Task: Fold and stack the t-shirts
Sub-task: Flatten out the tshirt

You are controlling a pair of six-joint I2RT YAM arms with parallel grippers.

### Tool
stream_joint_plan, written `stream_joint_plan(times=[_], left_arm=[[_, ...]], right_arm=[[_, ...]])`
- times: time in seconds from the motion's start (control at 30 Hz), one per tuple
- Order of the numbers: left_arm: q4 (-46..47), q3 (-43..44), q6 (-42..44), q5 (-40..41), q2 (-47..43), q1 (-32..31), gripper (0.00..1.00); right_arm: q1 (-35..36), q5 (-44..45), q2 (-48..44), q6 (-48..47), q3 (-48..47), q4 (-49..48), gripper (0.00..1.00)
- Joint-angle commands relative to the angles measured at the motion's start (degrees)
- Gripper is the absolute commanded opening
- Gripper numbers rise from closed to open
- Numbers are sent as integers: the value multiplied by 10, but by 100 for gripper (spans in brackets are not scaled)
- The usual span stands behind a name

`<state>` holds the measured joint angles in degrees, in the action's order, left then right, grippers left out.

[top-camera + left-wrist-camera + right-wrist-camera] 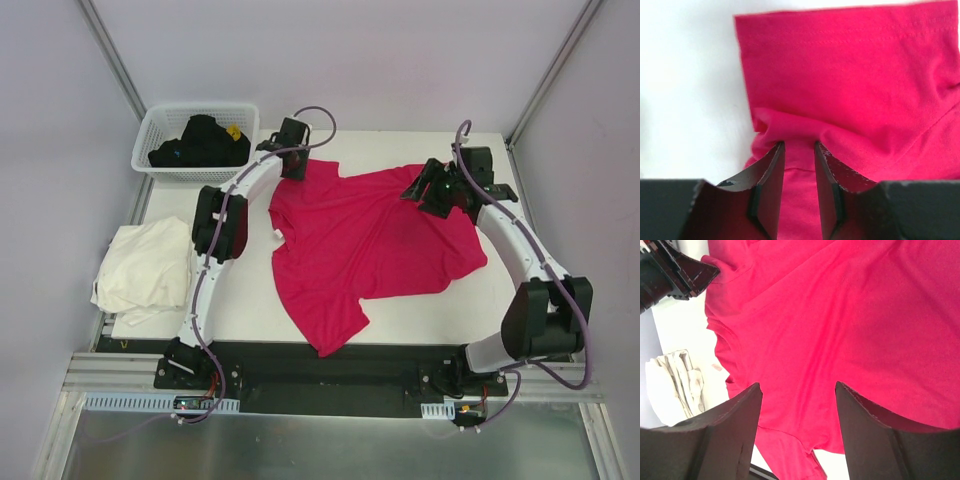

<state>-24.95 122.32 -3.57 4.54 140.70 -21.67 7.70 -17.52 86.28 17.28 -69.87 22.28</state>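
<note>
The magenta-red t-shirt (370, 245) and cream-white t-shirt (145, 268) are plain, the lattice basket (148, 140) and tabletop (440, 312) white.

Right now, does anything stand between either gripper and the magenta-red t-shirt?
Nothing visible does. The left gripper has its narrow jaws part open just over a bunched fold at the edge of the magenta-red t-shirt; the right gripper hangs open directly over its body.

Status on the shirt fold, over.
Left end effector part open just over a bunched fold of the magenta-red t-shirt. Right end effector open above it. Cream t-shirt piled off to the left. Nothing lying on either shirt.
</note>
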Motion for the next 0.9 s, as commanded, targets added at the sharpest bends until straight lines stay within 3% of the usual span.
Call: stream_joint_plan(times=[0.0, 0.3, 0.57, 0.87], left_arm=[[-3, 47, -13, -16, 2, 31, 30], [-7, 59, -38, -44, -24, 69, 31], [-5, 17, -54, -244, -88, 66, 27], [0, -10, 4, -308, -107, 51, 29]], right_arm=[[3, 13, -71, -15, 9, 31, 63], [2, 31, -144, -24, 52, 58, 64], [5, 1, -104, -7, 54, 8, 64], [8, -27, -64, 0, 36, -14, 64]])
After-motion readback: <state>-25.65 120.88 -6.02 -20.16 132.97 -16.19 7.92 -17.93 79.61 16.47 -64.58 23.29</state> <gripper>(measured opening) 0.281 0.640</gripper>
